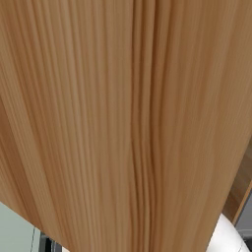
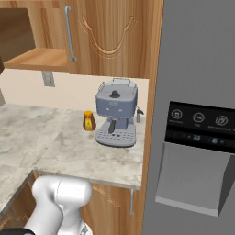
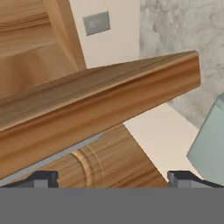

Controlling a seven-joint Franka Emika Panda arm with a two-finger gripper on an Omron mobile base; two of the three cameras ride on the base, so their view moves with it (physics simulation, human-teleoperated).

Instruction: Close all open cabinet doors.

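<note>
A: Left base view is showing one broad medium-brown wood-grain cabinet door [image 1: 123, 118] swung out right in front of the lens, with a darker grooved band running down its middle; a corner of pale wall is peeking out at lower left.

B: The right base view is giving what that one hides. A tall grey refrigerator [image 2: 197, 69] with a black control panel is standing at the right, and a marbled grey-white stone counter [image 2: 69, 151] is spreading beside it. Above, a second medium-brown wall-cabinet door with a carved curved panel outline [image 2: 108, 36] is sitting flush, its long vertical silver bar handle [image 2: 69, 33] at its left edge. Left of that, an open cabinet bay with a bare wooden shelf [image 2: 39, 57] is showing.

A: And the smaller things?

B: A blue-grey espresso machine [image 2: 116, 117] is standing on the counter against the wall, just beside a small amber jar [image 2: 89, 121]; a grey wall outlet [image 2: 47, 78] is sitting under the shelf.

A: Hand view is looking along the gripper [image 3: 113, 178]. Its dark tips are standing wide apart, holding nothing, with the open door's thick wooden edge [image 3: 100, 109] crossing above them.
</note>
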